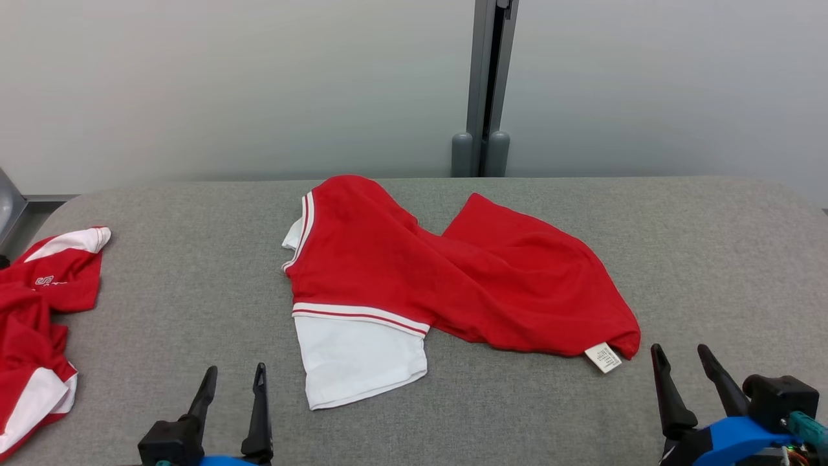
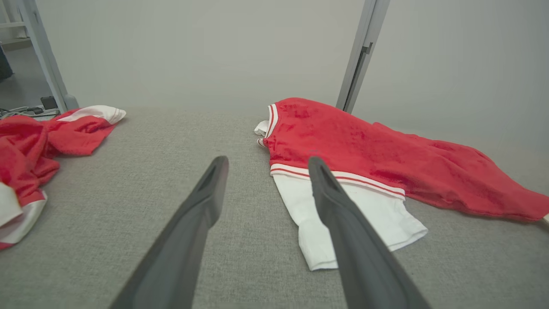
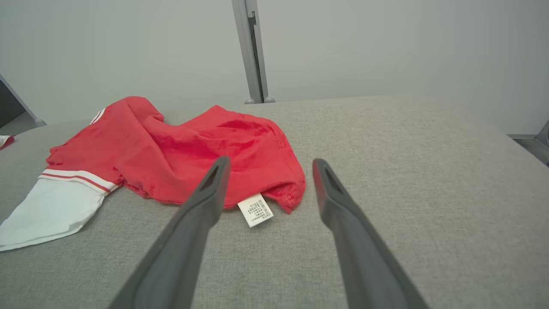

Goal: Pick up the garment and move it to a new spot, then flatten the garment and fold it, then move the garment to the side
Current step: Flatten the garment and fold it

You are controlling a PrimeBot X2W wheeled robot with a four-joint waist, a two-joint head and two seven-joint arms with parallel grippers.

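Grey fabric covers the surface [image 1: 194,291], which runs up to a pale wall [image 1: 226,84] with a grey post [image 1: 488,84] standing behind its far edge. Near the middle lies the red garment [image 1: 466,272], crumpled and twisted rather than flat, its body trailing toward the robot's right. A white sleeve [image 1: 356,362] with red-and-white striped trim sticks out from it toward the near edge. A small white label [image 1: 603,357] pokes out at the garment's near right corner. At the far left of the surface sits a second garment [image 1: 39,304], also red and white, bunched up and well apart from the first. The left tool [image 1: 236,369] is by the near edge, just left of the sleeve, fingers spread and holding nothing. The right tool [image 1: 679,349] is likewise spread wide and empty, just beside the label, not touching the cloth.
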